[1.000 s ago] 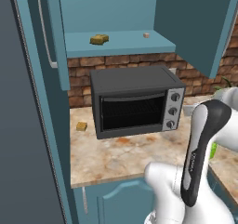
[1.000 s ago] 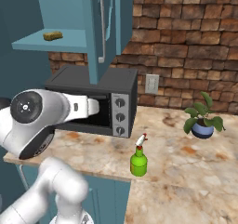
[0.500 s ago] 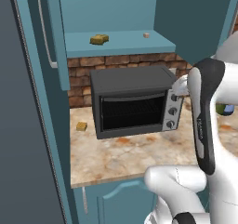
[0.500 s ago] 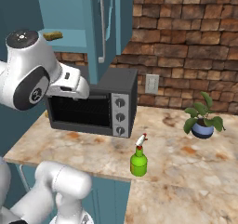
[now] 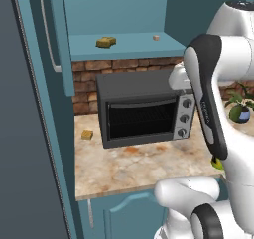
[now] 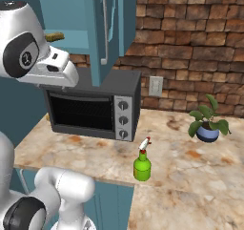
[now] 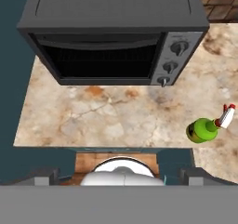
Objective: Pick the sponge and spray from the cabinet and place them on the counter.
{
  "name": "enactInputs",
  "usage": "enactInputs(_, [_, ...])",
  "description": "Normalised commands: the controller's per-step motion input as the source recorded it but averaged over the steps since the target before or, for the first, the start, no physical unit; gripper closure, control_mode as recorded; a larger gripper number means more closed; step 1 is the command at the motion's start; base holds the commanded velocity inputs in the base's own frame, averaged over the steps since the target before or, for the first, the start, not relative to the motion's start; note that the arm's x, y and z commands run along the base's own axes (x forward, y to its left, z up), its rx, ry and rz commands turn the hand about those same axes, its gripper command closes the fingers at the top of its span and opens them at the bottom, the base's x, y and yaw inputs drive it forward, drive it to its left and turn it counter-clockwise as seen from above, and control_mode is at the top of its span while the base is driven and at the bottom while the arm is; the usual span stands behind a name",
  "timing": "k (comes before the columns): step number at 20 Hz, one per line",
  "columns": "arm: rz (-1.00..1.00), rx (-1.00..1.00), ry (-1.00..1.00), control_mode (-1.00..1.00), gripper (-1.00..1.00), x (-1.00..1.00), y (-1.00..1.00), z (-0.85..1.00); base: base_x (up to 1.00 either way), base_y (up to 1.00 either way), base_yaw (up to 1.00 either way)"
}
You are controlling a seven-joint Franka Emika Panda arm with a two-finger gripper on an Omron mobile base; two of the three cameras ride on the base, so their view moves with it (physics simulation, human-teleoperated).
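The mustard-yellow sponge point(image 5: 105, 41) lies on the teal shelf of the open cabinet point(image 5: 134, 48), and its end peeks past my arm point(image 6: 54, 36). The green spray point(image 6: 142, 163) stands upright on the counter point(image 6: 190, 164), right of the oven. From above it shows at the right point(image 7: 204, 128). My gripper point(image 7: 119, 175) is open and holds nothing. It hangs high over the counter's front edge point(image 7: 93, 125), looking down at the oven, well left of the spray and below the shelf.
A dark toaster oven point(image 5: 144, 111) sits on the counter under the shelf. A small orange-tan block point(image 5: 87, 134) lies left of it and a tiny tan cube point(image 5: 156, 37) is on the shelf. A potted plant point(image 6: 207, 124) stands at the right. The open cabinet door point(image 6: 102, 28) juts forward.
My arm has swung upward, lifting the hand from oven height towards the shelf. The jaws have stayed wide open. Sponge and spray have not moved.
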Motion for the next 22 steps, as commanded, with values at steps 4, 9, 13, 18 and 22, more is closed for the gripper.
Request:
enactInputs(4, [0.0, 0.0, -0.03, -1.0, -1.0, 0.13, 0.18, 0.0, 0.0, 0.0, 0.0])
enactInputs(9, [0.0, -0.04, -0.25, -1.0, -1.0, 0.01, 0.14, 0.0, 0.0, 0.0, 0.0])
enactInputs(13, [0.0, -0.06, -0.25, -1.0, -1.0, 0.03, 0.16, 0.14, 0.0, 0.0, 0.0])
enactInputs(18, [0.0, 0.01, 0.03, -1.0, -1.0, 0.32, 0.07, 0.53, 0.0, 0.0, 0.0])
enactInputs(22, [0.0, 0.03, 0.11, -1.0, -1.0, 0.48, 0.01, 0.63, 0.0, 0.0, 0.0])
